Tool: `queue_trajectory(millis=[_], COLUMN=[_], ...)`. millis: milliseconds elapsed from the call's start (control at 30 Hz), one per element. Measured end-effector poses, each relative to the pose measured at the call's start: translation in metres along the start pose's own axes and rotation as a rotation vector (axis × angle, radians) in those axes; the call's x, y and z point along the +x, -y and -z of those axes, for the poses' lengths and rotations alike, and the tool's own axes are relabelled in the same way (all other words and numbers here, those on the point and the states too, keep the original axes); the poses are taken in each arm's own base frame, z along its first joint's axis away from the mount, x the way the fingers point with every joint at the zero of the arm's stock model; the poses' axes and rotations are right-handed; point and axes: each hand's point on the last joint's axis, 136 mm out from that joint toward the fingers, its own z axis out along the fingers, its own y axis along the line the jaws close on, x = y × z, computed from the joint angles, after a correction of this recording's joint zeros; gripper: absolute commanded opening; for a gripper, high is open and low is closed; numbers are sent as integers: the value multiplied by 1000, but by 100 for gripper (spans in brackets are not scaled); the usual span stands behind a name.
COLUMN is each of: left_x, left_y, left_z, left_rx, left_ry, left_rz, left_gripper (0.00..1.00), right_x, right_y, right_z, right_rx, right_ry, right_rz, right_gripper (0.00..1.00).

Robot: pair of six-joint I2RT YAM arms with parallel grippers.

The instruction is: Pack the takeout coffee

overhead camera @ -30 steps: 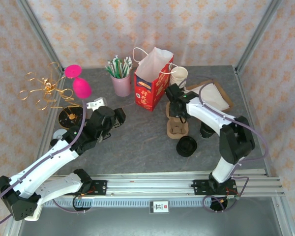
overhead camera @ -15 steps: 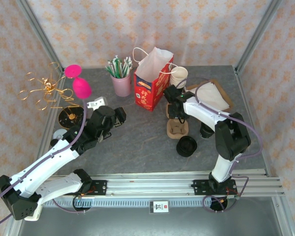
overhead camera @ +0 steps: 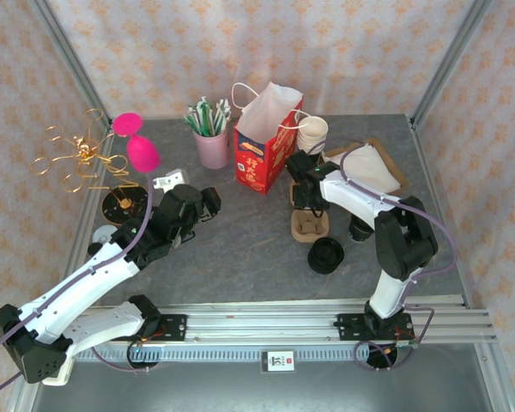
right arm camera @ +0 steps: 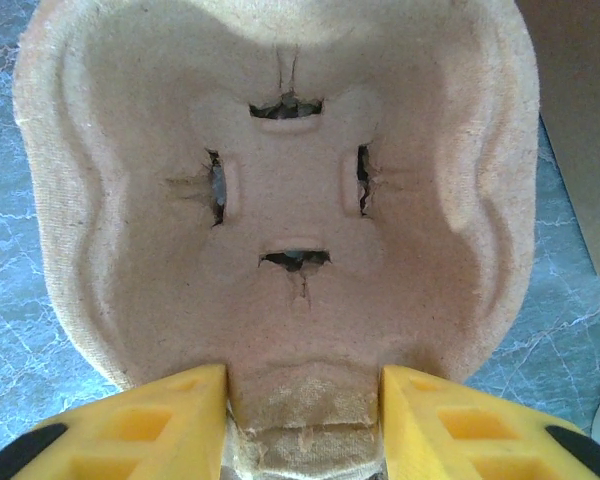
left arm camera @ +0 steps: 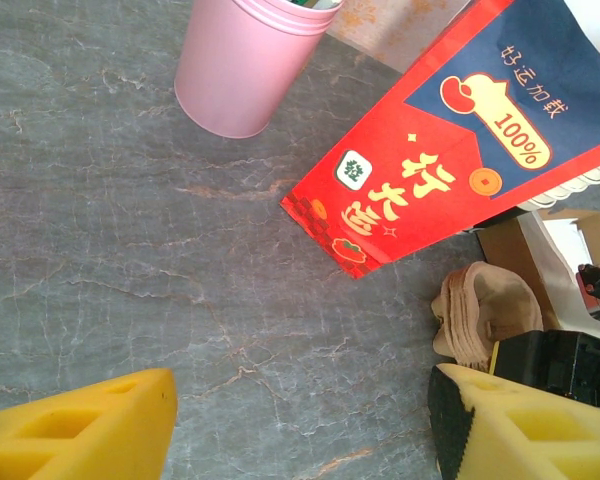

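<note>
Brown moulded-pulp cup carrier [overhead camera: 312,225] on grey table [overhead camera: 240,245], just beside red paper bag [overhead camera: 262,146].
We see right gripper [right arm camera: 302,385] part-closed, pinching its ridge, cup well [right arm camera: 285,190] straight ahead; left gripper [left arm camera: 300,400] open, empty, well apart.

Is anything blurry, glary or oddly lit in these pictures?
Top external: even light, sharp, soft shadows on the grey stone-patterned table. Left wrist: print on the red paper bag reads crisply. Right wrist: the brown moulded-pulp cup carrier looms close, fibres sharp, no glare.
</note>
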Motion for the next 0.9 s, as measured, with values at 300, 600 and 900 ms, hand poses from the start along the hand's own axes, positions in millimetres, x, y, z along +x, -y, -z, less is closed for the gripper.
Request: queue_trajectory(millis=[300,600,900], left_x=[1,3,3], left_y=[1,2,2], left_z=[0,-1,-2], left_rx=[6,8,7], left_ry=[-7,-15,-17], left_rz=[0,-1,-2], left_gripper=[69,69,69], right_x=[-1,-5,-9], right_y=[1,5,8], right_z=[2,11,20], right_rx=[1,-13,-43], right_ry=[5,21,30], right_rz=[13,-2,-23], right_gripper=[37,34,34])
